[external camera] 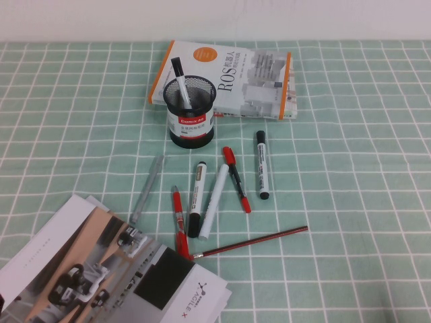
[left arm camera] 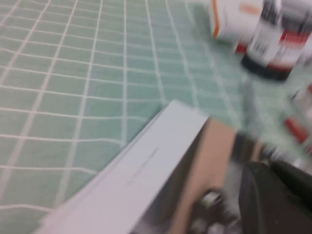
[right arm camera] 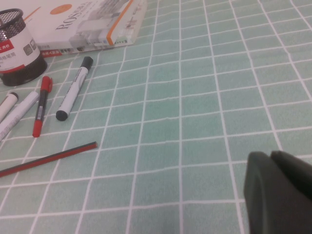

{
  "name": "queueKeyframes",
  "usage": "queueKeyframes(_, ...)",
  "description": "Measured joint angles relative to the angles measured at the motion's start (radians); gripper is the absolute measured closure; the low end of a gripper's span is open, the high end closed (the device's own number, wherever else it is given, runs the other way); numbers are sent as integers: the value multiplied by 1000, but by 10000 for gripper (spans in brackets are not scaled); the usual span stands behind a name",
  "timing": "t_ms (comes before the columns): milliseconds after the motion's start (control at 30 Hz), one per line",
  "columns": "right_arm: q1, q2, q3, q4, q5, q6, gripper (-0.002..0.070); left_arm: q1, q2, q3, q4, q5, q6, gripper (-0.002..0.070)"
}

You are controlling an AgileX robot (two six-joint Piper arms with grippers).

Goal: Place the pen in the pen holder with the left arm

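A: What lies nearest the robot?

B: A brochure [external camera: 101, 276] at the surface's [external camera: 363, 202] near left corner. The left end effector [left arm camera: 278, 195] hangs low just over it, seen only in its wrist view as a dark shape; its fingers are pressed together and hold nothing.

A: And the right end effector [right arm camera: 280, 190]?

B: It sits above bare green checked cloth on the right side, well apart from the pens. Its fingers are shut and hold nothing.

A: Where is the pen [external camera: 147, 189]?

B: Lying flat on the cloth just beyond the brochure, left of the cluster, pointing roughly toward the pen holder [external camera: 191, 111].

A: What else is in the cluster?

B: Two red pens [external camera: 237, 179], three white markers [external camera: 261, 165] and a red pencil [external camera: 252, 242] nearest the robot.

A: And farther back?

B: The pen holder stands upright with one marker inside, touching the near edge of a book [external camera: 229, 79].
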Motion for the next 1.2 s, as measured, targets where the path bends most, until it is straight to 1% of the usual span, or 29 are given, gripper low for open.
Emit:
queueKeyframes(100, 0, 0, 0, 0, 0, 0, 696, 0, 0, 0, -68, -45, -64, 677)
queueKeyframes(167, 0, 0, 0, 0, 0, 0, 696, 0, 0, 0, -92, -84, -80, 677)
queueKeyframes(400, 0, 0, 0, 0, 0, 0, 696, 0, 0, 0, -108, -230, -90, 678)
queueKeyframes(500, 0, 0, 0, 0, 0, 0, 696, 0, 0, 0, -111, -256, -92, 677)
queueKeyframes(567, 0, 0, 0, 0, 0, 0, 696, 0, 0, -20, -111, -208, -92, 677)
queueKeyframes(667, 0, 0, 0, 0, 0, 0, 696, 0, 33, -114, -111, -103, -95, 677)
queueKeyframes(767, 0, 0, 0, 0, 0, 0, 696, 0, 139, -246, -111, -1, -95, 678)
queueKeyframes(933, 0, 0, 0, 0, 0, 0, 696, 0, 394, -470, -117, 201, -90, 678)
queueKeyframes(1067, 0, 0, 0, 0, 0, 0, 696, 0, 586, -631, -160, 328, 11, 677)
queueKeyframes(1200, 0, 0, 0, 0, 0, 0, 696, 0, 810, -774, -255, 400, 129, 677)
